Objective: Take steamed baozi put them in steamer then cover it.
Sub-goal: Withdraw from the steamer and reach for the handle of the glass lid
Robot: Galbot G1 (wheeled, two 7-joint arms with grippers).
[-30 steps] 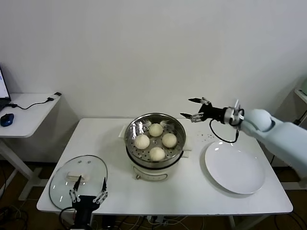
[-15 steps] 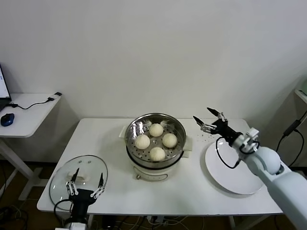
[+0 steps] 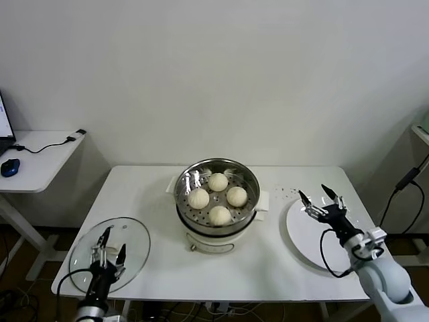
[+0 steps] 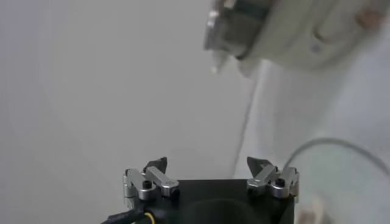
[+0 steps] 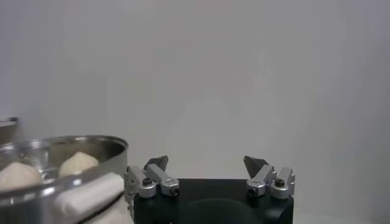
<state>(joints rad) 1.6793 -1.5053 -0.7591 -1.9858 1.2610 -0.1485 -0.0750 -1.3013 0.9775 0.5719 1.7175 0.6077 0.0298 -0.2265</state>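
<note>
four baozi [image 3: 218, 196] in steamer [image 3: 185, 196], cover [image 3: 134, 236] on table [image 3: 281, 261]

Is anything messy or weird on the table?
Only small dark specks on the table between the steamer and the white plate. The four baozi sit neatly inside; the cover lies flat, off.

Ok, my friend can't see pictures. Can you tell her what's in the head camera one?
Four baozi sit in a shiny steamer in the middle of a white table. The glass cover lies at the table's front left, under the open left gripper. The open right gripper hovers over an empty white plate.
</note>
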